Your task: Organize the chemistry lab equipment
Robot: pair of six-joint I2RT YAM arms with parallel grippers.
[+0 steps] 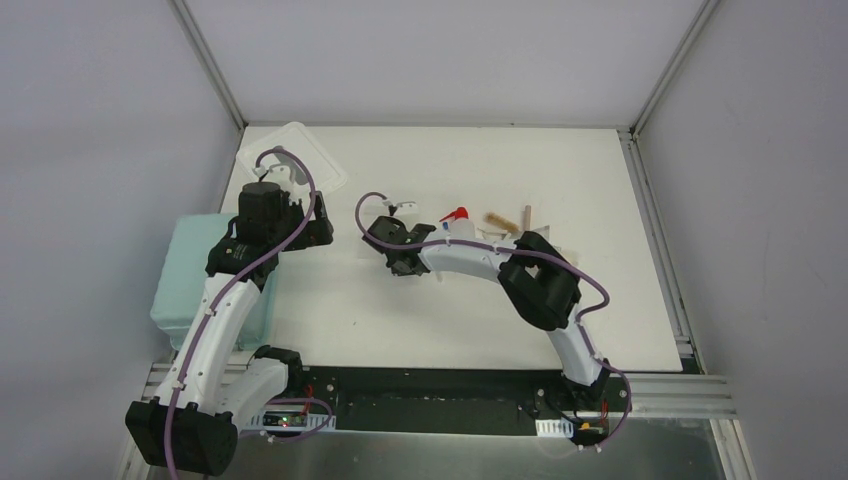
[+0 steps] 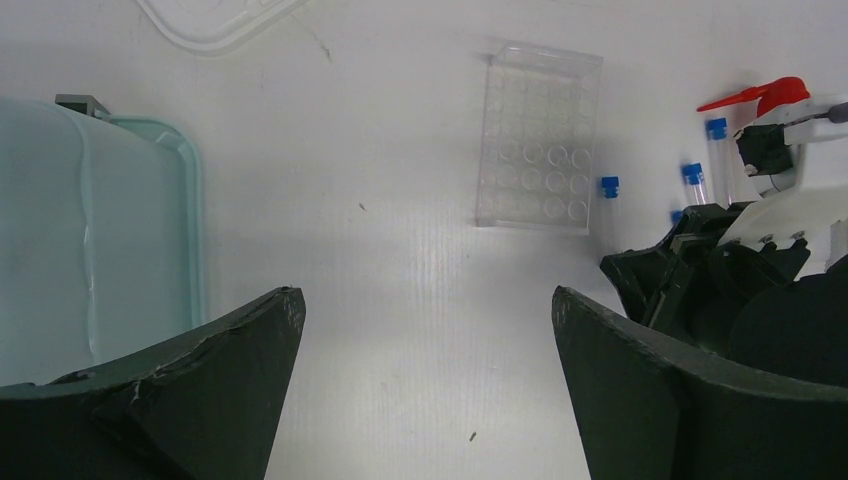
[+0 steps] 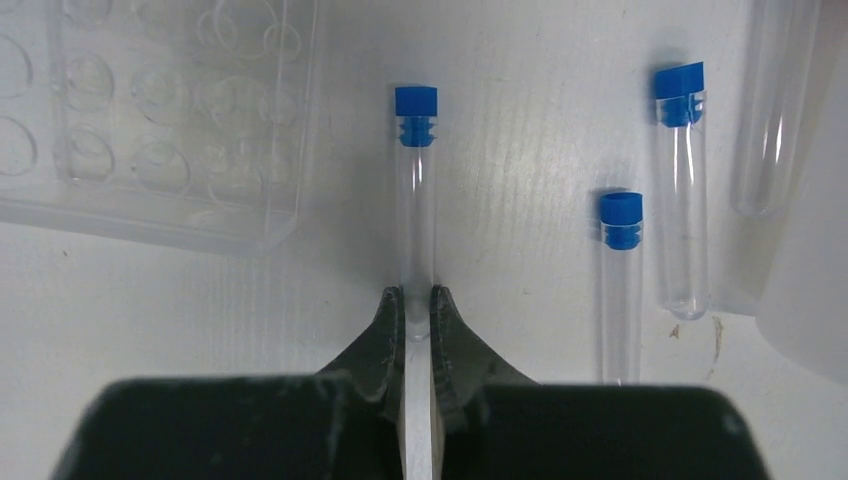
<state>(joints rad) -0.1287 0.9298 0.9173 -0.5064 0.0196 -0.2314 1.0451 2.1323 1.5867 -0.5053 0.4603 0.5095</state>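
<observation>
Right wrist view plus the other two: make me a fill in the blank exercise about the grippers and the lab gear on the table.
1. The right gripper is shut on a clear tube with a ____ cap.
2. The left gripper has its jaws wide ____, holding nothing.
3. The squeeze bottle has a ____ spout.
4. The wells of the tube rack hold ____ tubes.
Missing words: blue; open; red; no.
</observation>
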